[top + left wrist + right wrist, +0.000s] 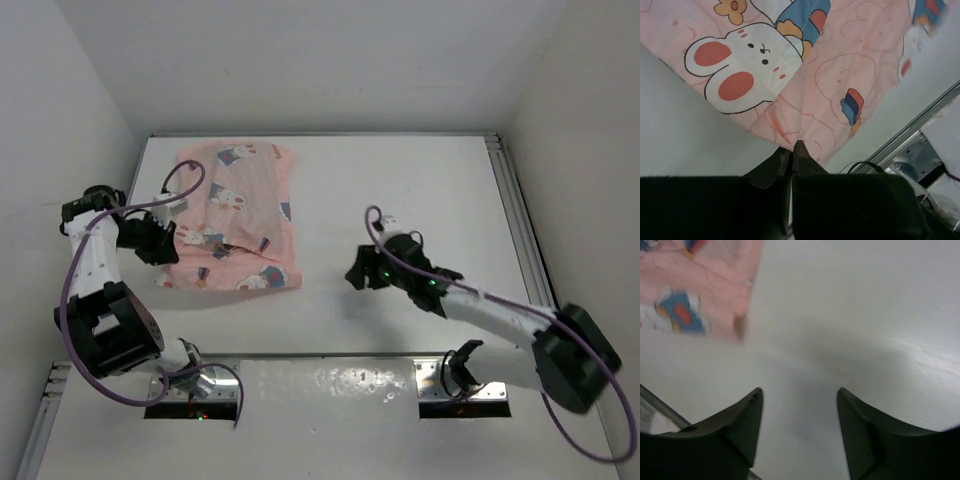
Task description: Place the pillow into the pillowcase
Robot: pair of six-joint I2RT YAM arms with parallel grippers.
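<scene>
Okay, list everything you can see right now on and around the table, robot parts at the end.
pillowcase: one, pink with white rabbits and small coloured motifs, lying rumpled on the far left part of the table
pillow: none visible in the open in any view
table: one, white, bare to the right of the pillowcase
metal rails: several, silver, along the table's edges
cables: two, purple, one along each arm
left gripper: one, black, at the pillowcase's left edge, shut and pinching the fabric
right gripper: one, black, open and holding nothing, over bare table to the right of the pillowcase
</scene>
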